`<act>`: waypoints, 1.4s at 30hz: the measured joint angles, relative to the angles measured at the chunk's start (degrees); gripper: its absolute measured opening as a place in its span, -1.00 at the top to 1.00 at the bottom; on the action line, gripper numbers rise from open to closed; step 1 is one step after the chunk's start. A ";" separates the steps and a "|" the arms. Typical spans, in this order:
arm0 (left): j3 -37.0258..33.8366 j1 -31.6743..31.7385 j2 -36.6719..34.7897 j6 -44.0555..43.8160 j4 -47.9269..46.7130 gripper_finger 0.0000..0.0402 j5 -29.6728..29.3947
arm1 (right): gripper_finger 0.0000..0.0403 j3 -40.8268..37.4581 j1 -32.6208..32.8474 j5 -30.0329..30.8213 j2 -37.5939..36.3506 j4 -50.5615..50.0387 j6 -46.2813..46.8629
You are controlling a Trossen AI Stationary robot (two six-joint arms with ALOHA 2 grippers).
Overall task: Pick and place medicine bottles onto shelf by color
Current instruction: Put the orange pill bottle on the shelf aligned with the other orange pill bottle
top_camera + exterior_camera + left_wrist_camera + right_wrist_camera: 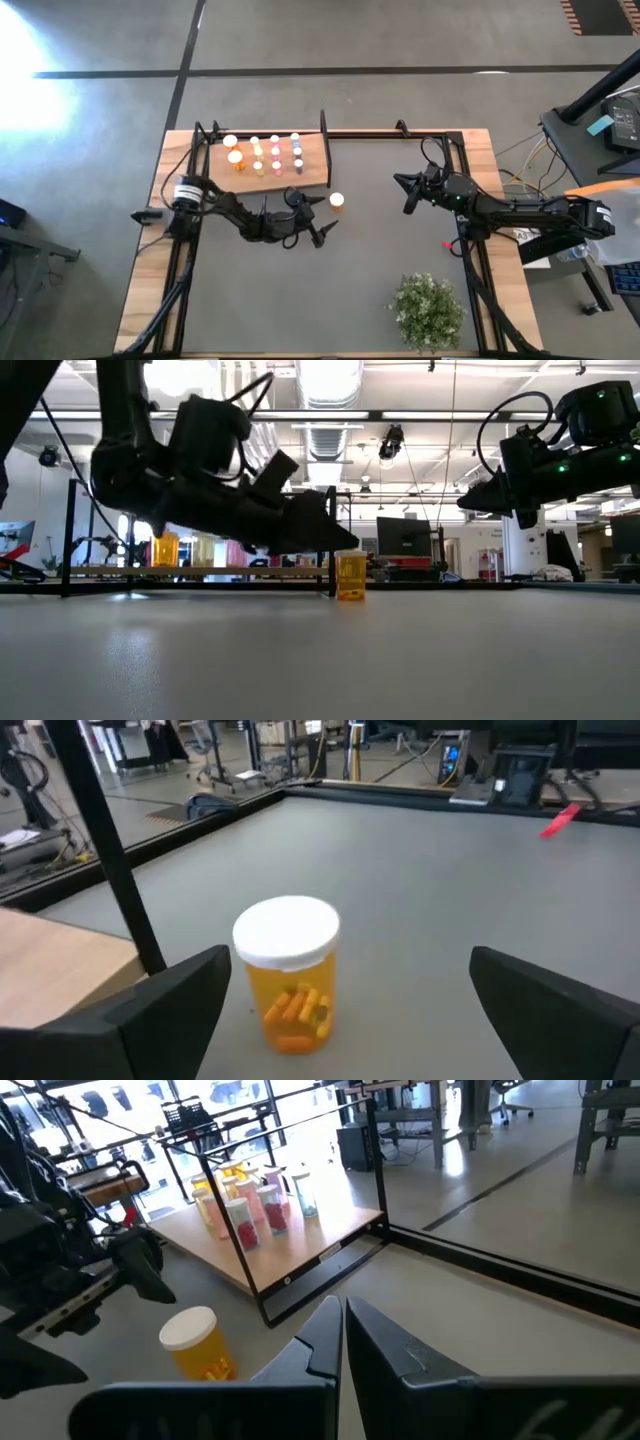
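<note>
A large orange medicine bottle [337,201] with a white cap stands upright on its base on the grey mat, just off the shelf's right end; it also shows in the left wrist view [289,970] and the low view [350,576]. My left gripper [316,214] is open, just short of the bottle and a little above the mat, its fingers [170,1010] not touching it. The light wooden shelf [312,172] at the far left carries several small orange, yellow, pink and blue bottles [275,151]. My right gripper [408,196] is shut and empty, raised at the right.
A thin black post [324,128] stands at the shelf's near right corner, close to the bottle. A green bushy plant [428,308] stands at the near right. The mat between the two arms is bare but for the bottle.
</note>
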 joint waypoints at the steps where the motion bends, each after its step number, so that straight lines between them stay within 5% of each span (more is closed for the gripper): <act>1: 0.40 0.22 0.68 -0.01 0.15 -0.96 -0.03 | 0.95 0.00 0.00 0.00 -0.01 -0.05 0.00; 28: 6.99 6.22 8.92 -0.45 2.88 -0.94 -0.02 | 0.95 0.00 0.00 0.00 0.32 0.02 -0.01; 42: 6.99 6.95 8.92 -0.45 2.14 -0.31 1.00 | 0.95 0.00 0.01 0.00 0.34 0.03 0.01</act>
